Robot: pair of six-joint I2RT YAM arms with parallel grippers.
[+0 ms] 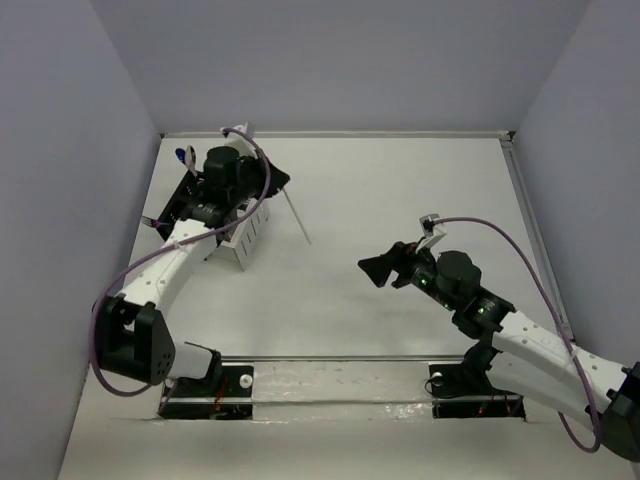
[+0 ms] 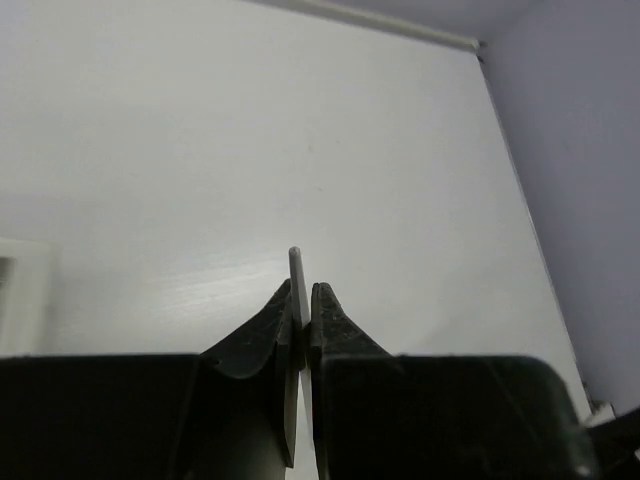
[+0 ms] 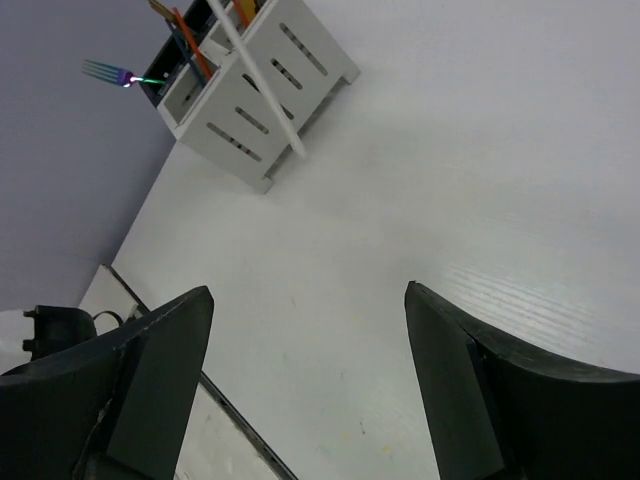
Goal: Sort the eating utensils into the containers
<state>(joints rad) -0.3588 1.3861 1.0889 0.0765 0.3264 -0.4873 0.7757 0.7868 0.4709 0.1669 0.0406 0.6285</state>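
Observation:
The white caddy [image 1: 246, 236] and the black caddy [image 1: 185, 195] stand joined at the far left, partly under my left arm. My left gripper [image 1: 280, 181] is shut on a white stick [image 1: 297, 220] that slants down to the right beside the white caddy. In the left wrist view the stick [image 2: 296, 265] pokes out between the closed fingers [image 2: 305, 292]. My right gripper [image 1: 385, 270] is open and empty at mid-table. Its view shows the white caddy [image 3: 265, 95], the black caddy [image 3: 165, 82], a purple fork [image 3: 104, 72], an orange stick [image 3: 190, 45] and the white stick [image 3: 262, 85].
A blue spoon's bowl [image 1: 181, 155] sticks out behind the black caddy. Purple-grey walls [image 1: 60, 200] close the table on the left, back and right. A raised rail [image 1: 330, 362] runs along the near edge between the arm bases.

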